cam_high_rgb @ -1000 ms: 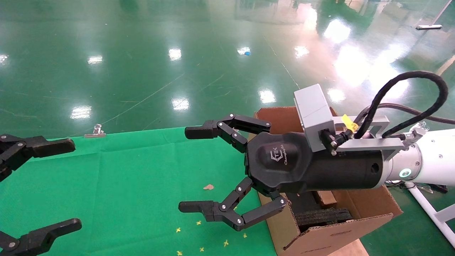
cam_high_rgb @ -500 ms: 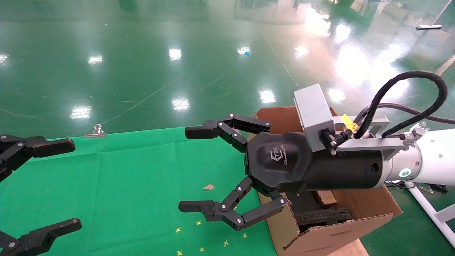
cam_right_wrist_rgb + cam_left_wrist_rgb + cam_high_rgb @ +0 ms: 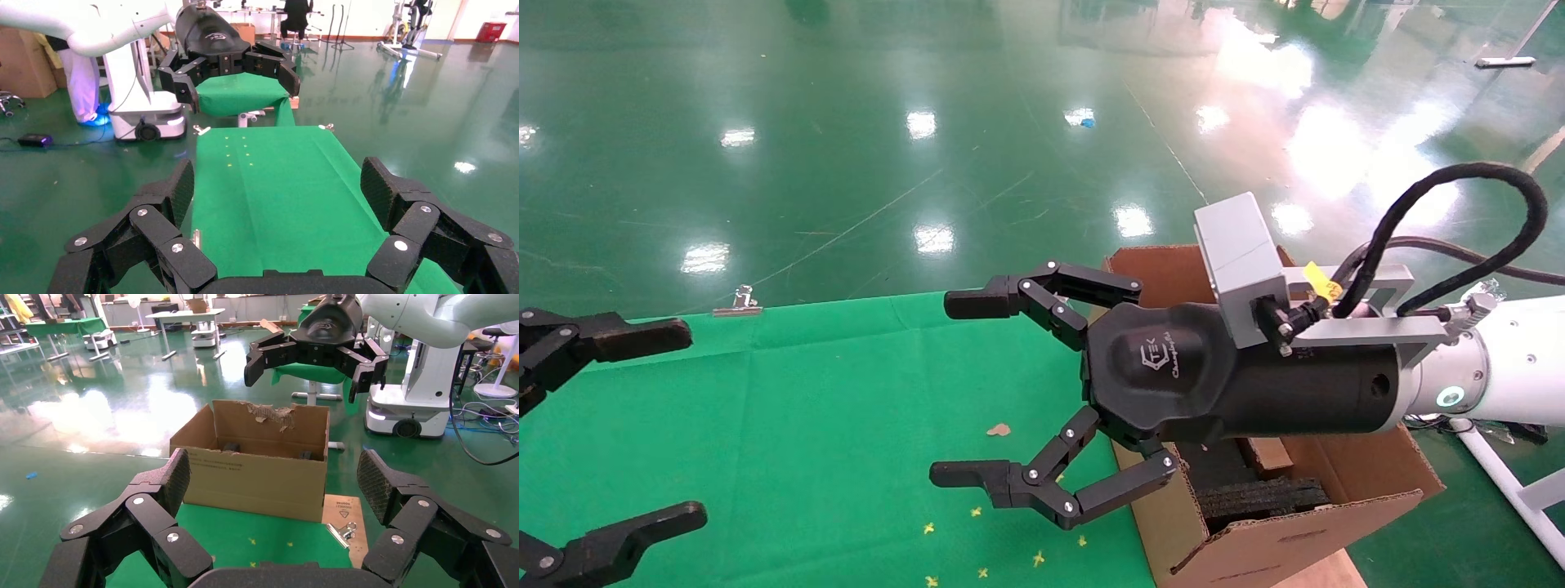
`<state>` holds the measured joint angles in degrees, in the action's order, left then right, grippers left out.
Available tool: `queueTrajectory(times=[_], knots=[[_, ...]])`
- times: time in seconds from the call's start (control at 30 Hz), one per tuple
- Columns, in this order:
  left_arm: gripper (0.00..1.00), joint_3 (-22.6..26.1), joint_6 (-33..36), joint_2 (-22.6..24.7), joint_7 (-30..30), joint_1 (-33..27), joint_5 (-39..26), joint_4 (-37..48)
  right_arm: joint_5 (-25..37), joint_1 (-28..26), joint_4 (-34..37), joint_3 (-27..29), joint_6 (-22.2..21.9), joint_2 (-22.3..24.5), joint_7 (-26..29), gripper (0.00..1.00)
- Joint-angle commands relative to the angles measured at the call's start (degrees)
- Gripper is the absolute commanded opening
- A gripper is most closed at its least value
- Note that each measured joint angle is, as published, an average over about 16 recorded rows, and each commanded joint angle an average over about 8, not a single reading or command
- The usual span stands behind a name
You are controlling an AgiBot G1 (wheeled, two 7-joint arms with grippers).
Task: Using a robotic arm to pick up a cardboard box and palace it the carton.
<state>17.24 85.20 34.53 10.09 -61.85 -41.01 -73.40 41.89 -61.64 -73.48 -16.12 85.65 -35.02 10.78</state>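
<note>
Still, the right gripper (jaws spread) hovers unmoved beside the carton.

A robot lab hall: glossy green floor, other wheeled robots, work tables

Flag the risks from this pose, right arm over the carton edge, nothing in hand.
1. No cardboard box but the carton shows on the green cloth, so there may be nothing else to grasp.
2. The right gripper, open, hangs beside the carton wall; a low sweep could clip its flap.
3. The left gripper, open, faces it across the cloth; both reaching in could collide.
</note>
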Motion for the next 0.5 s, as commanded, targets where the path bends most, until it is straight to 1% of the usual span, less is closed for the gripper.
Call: queueTrajectory(times=[0.03, 0.5], knots=[[1.00, 0.00, 0.00, 0.00, 0.00, 0.00, 0.00, 0.00, 0.00, 0.00, 0.00, 0.00, 0.00, 0.00, 0.00, 1.00], [1.00, 0.00, 0.00, 0.00, 0.00, 0.00, 0.00, 0.00, 0.00, 0.00, 0.00, 0.00, 0.00, 0.00, 0.00, 1.00]])
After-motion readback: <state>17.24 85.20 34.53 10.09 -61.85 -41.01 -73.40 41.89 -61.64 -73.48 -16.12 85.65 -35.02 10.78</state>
